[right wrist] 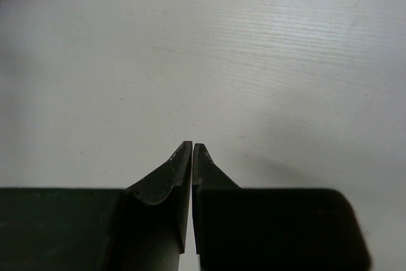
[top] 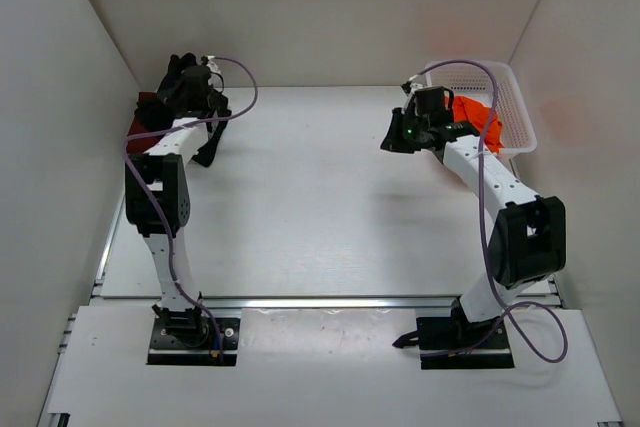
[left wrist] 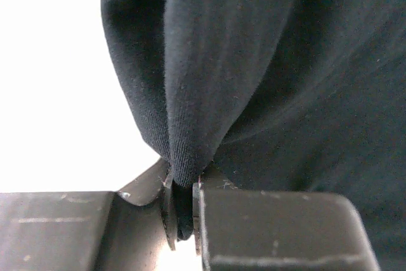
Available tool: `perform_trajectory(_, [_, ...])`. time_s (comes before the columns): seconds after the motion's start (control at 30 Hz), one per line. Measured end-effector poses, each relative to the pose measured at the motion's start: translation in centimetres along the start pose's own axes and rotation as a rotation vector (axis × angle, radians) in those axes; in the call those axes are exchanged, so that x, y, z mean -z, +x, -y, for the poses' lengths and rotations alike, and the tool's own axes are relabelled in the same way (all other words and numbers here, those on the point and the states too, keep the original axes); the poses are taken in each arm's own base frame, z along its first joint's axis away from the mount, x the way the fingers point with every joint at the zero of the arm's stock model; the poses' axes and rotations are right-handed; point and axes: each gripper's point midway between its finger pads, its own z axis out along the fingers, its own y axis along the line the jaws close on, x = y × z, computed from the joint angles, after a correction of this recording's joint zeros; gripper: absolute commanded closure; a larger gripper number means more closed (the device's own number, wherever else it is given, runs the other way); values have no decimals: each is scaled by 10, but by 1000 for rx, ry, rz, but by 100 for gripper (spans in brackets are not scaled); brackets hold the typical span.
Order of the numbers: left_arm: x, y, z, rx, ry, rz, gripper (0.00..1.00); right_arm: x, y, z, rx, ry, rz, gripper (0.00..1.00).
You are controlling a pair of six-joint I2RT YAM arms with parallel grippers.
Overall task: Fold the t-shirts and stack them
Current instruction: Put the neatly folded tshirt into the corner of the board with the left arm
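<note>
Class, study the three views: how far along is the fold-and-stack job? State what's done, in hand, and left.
Done: the maroon shirt is folded. In hand: the left gripper is shut on the black shirt at the far left, by the maroon shirt. The right gripper is shut, empty, over the table. Left: the orange shirt lies crumpled in the basket; it still needs folding.

A shirt heap (top: 148, 112) lies far left at the table's (top: 320, 207) back; far right, a basket (top: 518, 107) holds another shirt (top: 478, 117).
</note>
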Motion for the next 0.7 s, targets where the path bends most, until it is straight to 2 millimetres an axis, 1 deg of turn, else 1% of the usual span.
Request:
perform_trajectory(0.1, [-12, 18, -2, 18, 2, -38, 100, -3, -9, -10, 18, -17, 11, 97])
perform_trajectory(0.17, [-22, 33, 0, 38, 12, -71, 100, -6, -11, -16, 32, -27, 10, 98])
perform_trajectory(0.27, [-44, 53, 8, 68, 24, -136, 100, -10, -11, -22, 44, -34, -4, 98])
perform_trajectory(0.33, [-60, 69, 19, 83, 43, -190, 100, -12, -9, -25, 47, -36, -17, 98])
perform_trajectory(0.37, [-66, 75, 22, 91, 49, -208, 98, -13, -9, -25, 46, -34, -22, 98])
perform_trajectory(0.43, [-75, 86, 30, 102, 56, -244, 80, -12, -7, -27, 50, -37, -29, 98])
perform_trajectory(0.47, [-79, 92, 32, 103, 54, -262, 57, -12, -8, -28, 51, -37, -29, 98])
perform_trajectory(0.5, [-81, 97, 33, 96, 53, -275, 24, -11, -9, -29, 53, -40, -26, 98])
perform_trajectory(0.53, [-82, 103, 32, 98, 44, -295, 7, -11, -10, -31, 56, -43, -26, 98])
perform_trajectory(0.57, [-82, 105, 31, 93, 39, -304, 1, -11, -10, -31, 56, -44, -25, 98])
perform_trajectory(0.63, [-82, 106, 25, 117, 4, -307, 1, -11, -9, -31, 55, -44, -27, 97])
perform_trajectory(0.7, [-75, 107, 22, 118, -16, -297, 1, -11, -7, -32, 56, -43, -34, 97])
